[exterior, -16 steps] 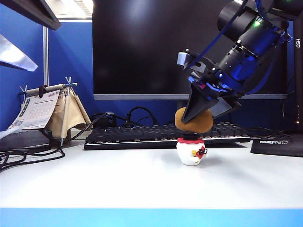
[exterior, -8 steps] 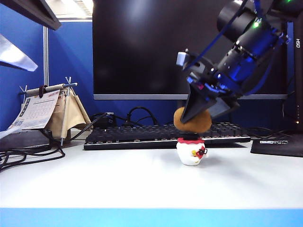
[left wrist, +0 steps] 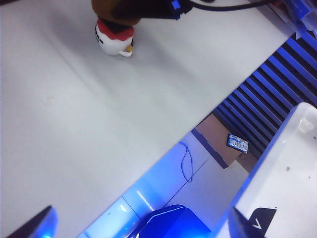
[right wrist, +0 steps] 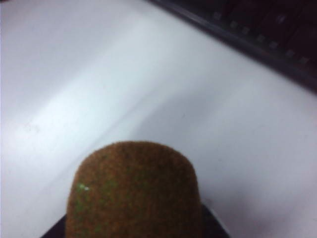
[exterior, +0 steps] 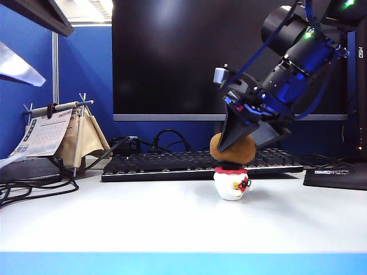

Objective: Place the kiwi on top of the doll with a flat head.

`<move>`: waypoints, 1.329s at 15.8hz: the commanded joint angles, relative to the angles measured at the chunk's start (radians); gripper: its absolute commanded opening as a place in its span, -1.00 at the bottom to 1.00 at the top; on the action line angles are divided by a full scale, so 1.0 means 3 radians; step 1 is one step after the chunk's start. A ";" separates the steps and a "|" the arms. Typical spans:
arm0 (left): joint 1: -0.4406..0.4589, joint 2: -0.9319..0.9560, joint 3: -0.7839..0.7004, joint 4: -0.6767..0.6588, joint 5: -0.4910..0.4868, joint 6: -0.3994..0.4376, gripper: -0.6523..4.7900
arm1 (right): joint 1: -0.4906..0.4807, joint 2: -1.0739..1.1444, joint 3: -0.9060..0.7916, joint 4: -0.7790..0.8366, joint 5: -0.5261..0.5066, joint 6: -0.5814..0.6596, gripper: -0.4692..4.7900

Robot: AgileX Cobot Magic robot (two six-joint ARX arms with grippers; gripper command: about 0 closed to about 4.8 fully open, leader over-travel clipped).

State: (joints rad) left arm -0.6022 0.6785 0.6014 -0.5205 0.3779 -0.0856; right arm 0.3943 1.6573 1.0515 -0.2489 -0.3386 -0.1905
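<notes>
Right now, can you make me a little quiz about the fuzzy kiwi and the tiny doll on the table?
1. True or false: the kiwi sits on the doll with a flat head.
2. Which gripper is around the kiwi? A) left gripper B) right gripper
3. What long black thing lies behind the doll on the white table?

Key:
1. True. It rests on the doll's flat black top.
2. B. The right gripper's fingers flank the kiwi; the left gripper is open off to the side, away from it.
3. The keyboard.

Bright overhead light; right wrist view blurred, others sharp.
</notes>
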 commanded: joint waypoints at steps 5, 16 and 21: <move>0.0000 -0.0004 0.0006 0.0149 0.0000 0.0013 1.00 | 0.0005 -0.0045 0.0001 -0.0058 -0.0080 0.0034 0.47; 0.0000 -0.0004 0.0006 0.0142 0.0003 0.0008 0.93 | 0.0005 -0.0331 0.0287 -0.0217 -0.0312 0.0125 0.64; 0.0000 -0.0027 0.0008 0.0069 -0.0501 0.0005 -0.78 | 0.0001 -0.1054 0.0282 -0.0271 -0.0184 0.0249 0.03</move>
State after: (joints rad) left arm -0.6025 0.6727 0.6014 -0.4984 0.2703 -0.0830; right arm 0.3946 1.3693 1.1301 -0.3397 -0.3943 -0.1375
